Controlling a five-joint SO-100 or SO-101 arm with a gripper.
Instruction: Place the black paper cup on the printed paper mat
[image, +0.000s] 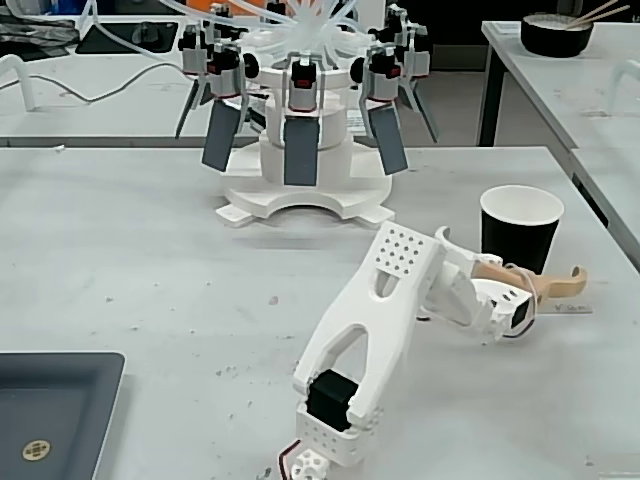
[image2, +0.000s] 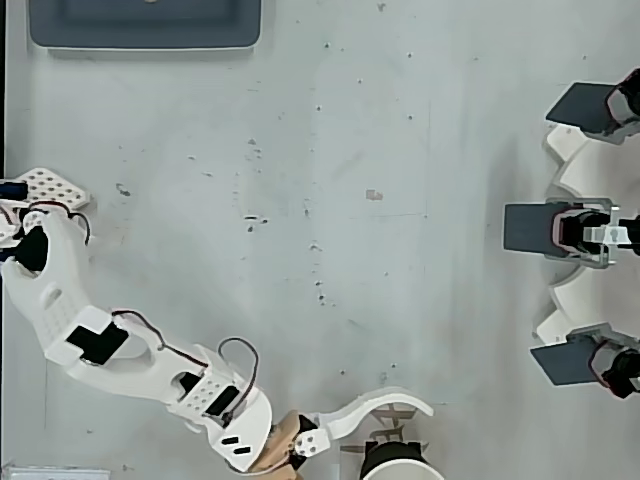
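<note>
Clearly, the jaws of the white two-finger gripper (image: 505, 265) were spread wide and nothing was held between them — one curved white finger (image2: 385, 404) was seen arcing beside the cup in the overhead view, and one tan finger (image: 545, 284) was seen reaching across in front of the cup's base in the fixed view. The tall tapered black paper cup with a white rim and white inside (image: 520, 229) was left standing upright near the table's right edge in the fixed view, apart from both fingers, though only just. In the overhead view only the top arc of its white rim (image2: 393, 463) was caught at the bottom edge. Under and beside the cup a thin flat pale paper sheet (image: 566, 308) could be made out, its print too faint to read; the cup appeared to be set on it. Behind the wrist, the perforated white plastic arm (image: 375, 315) was stretched over the speckled grey table (image: 150, 260). Farther off, a white round stand ringed with dark grey panels (image: 300, 130) was placed, and a dark grey tray (image: 50, 410) was set at the near left corner.
</note>
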